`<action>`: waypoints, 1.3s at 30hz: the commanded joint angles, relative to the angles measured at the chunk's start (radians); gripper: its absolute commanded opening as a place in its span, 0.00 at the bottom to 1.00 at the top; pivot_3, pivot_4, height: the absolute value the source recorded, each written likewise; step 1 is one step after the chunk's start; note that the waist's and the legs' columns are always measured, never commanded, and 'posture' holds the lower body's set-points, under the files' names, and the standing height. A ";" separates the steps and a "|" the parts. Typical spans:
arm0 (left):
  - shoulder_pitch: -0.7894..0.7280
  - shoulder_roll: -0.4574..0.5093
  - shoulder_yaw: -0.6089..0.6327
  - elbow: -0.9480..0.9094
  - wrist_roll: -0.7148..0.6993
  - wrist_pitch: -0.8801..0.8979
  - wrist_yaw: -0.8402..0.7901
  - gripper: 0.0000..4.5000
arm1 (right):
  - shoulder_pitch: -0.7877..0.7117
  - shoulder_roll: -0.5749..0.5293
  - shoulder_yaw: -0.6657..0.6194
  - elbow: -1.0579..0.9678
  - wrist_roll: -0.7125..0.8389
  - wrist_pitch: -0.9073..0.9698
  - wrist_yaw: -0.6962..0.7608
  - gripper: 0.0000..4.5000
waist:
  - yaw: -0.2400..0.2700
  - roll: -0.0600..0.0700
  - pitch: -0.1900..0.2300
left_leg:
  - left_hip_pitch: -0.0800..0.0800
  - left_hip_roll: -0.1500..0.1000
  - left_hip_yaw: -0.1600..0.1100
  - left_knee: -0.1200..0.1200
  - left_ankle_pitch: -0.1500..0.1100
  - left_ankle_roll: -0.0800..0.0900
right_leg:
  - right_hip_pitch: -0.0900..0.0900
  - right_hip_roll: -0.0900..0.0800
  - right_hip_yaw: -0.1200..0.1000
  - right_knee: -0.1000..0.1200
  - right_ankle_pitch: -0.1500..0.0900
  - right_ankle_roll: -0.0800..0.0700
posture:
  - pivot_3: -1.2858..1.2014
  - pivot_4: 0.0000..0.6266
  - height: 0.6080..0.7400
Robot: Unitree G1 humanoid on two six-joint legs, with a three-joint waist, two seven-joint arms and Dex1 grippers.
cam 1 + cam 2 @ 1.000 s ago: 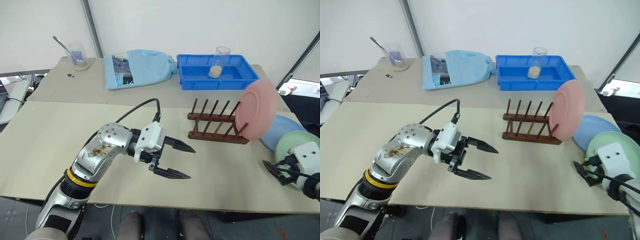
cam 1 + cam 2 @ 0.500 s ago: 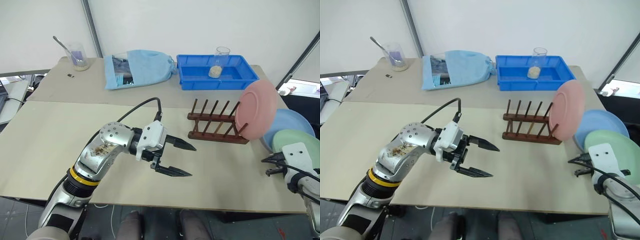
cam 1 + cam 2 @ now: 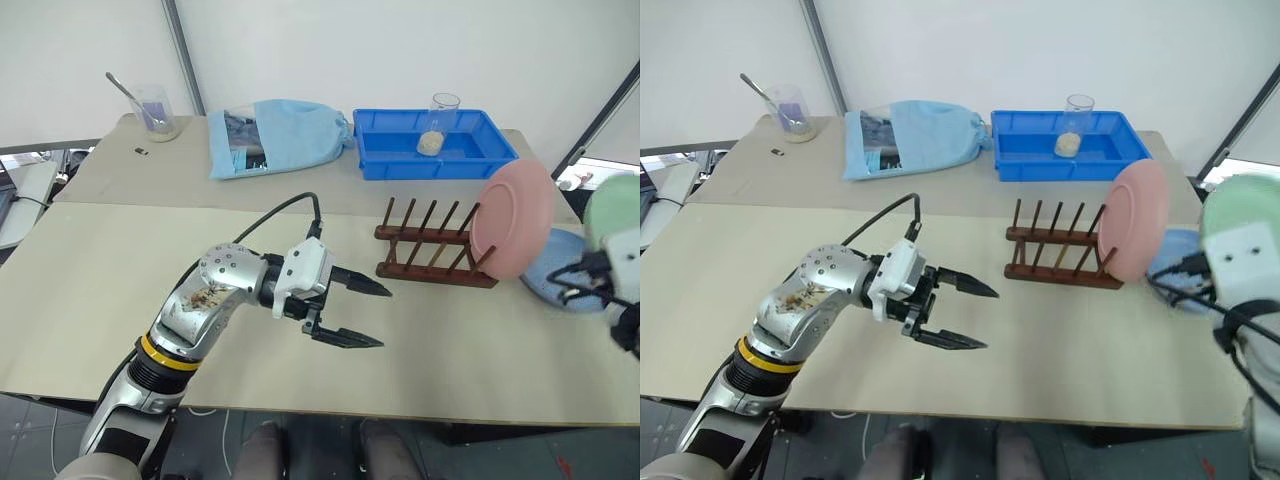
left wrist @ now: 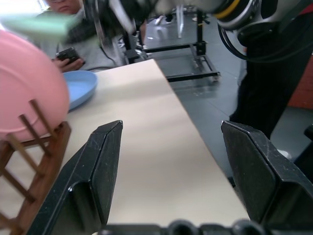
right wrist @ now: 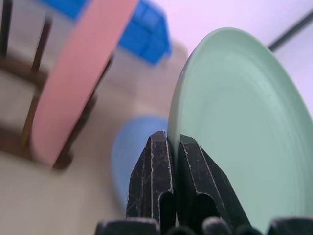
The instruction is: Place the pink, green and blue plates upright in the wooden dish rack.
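Observation:
The pink plate (image 3: 513, 218) stands upright at the right end of the wooden dish rack (image 3: 430, 250). To its right the blue plate (image 3: 560, 282) lies flat on the table. The green plate (image 3: 1240, 205) hangs tilted on edge above the blue one, at the table's right side. My right gripper (image 5: 172, 142) is shut on the green plate's (image 5: 244, 127) rim. Left of the rack, my left gripper (image 3: 384, 318) hovers over the table, pointing right, past the front of the rack. It stands open with nothing between its fingers (image 4: 98, 166).
A deep blue tray (image 3: 380, 160) holding a glass jar (image 3: 441, 122) sits behind the rack. A light blue cloth bag (image 3: 280, 135) and a beaker with a spoon (image 3: 155, 110) stand at the back left. A seated person (image 4: 73, 49) is beyond the table's right edge.
My right gripper has shut on the green plate's rim and raised it off the blue plate, tipping it onto its edge. The left arm has kept still.

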 commanded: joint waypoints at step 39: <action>0.021 0.096 0.147 -0.042 -0.083 0.106 0.079 0.77 | -0.286 0.123 -0.044 0.306 1.675 -0.041 -0.538 0.01 | 0.005 0.000 0.003 | -0.003 0.000 -0.005 -0.002 -0.001 0.003 | 0.001 0.002 -0.002 -0.001 0.000 0.001 | 0.52 0.24 0.67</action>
